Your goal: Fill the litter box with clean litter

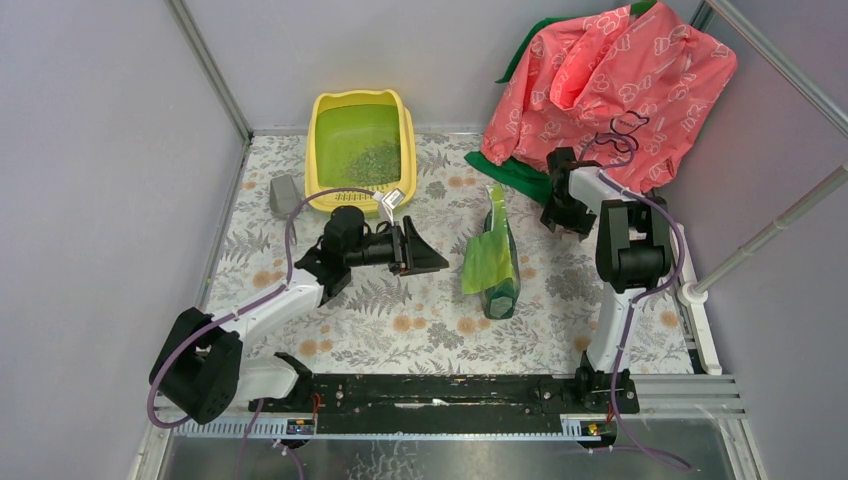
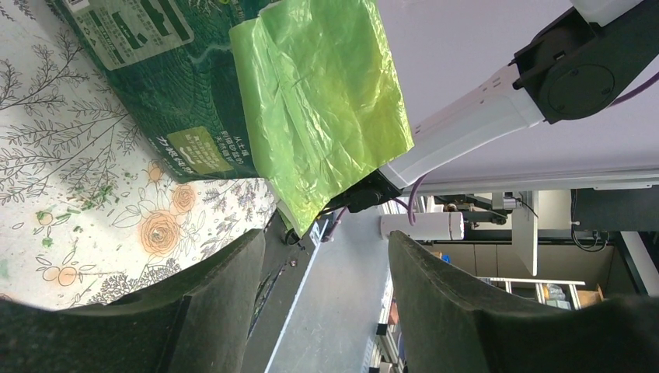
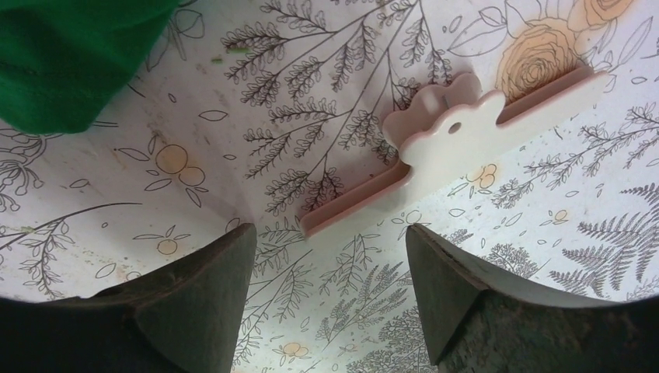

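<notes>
Litter box [image 1: 314, 150], grey block [image 1: 285, 194] just beside; green bag [image 1: 490, 262] lies nearby.

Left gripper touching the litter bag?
Apart. Top view: bare tablecloth shows between the open left gripper and the green litter bag.

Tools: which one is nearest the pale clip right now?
The right tool: the pale scalloped clip lies on the mat just ahead of it. The left tool faces the green bag.
</notes>
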Controlling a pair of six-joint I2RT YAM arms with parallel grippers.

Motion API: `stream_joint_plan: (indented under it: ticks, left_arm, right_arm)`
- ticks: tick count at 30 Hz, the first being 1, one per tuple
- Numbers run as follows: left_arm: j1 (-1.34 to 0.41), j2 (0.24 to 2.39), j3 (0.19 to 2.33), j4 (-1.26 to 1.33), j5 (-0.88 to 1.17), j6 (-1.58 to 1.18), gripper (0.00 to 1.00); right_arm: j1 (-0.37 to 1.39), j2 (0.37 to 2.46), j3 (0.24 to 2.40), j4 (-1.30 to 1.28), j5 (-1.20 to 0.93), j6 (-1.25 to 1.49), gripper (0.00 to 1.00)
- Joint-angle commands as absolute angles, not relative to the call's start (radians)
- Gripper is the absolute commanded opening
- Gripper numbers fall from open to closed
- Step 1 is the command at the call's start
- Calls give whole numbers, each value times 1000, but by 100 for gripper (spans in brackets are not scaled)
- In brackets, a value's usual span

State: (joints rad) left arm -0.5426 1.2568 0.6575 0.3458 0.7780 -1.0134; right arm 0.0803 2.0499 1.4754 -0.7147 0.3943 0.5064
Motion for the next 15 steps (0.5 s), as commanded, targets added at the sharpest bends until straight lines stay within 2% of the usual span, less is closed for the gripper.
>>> stream_joint_plan:
  ticks: [1, 13, 15]
  left_arm:
    - [-532, 1235, 654, 411, 815, -994, 67]
    - [-532, 1227, 660, 391, 815, -990, 67]
    - [-531, 1225, 660, 390, 815, -990, 67]
  right_arm:
    - [60, 2002, 1393, -717, 454, 539, 78]
    - [46, 1986, 1312, -670, 431, 539, 62]
    - [46, 1989, 1299, -661, 418, 538, 51]
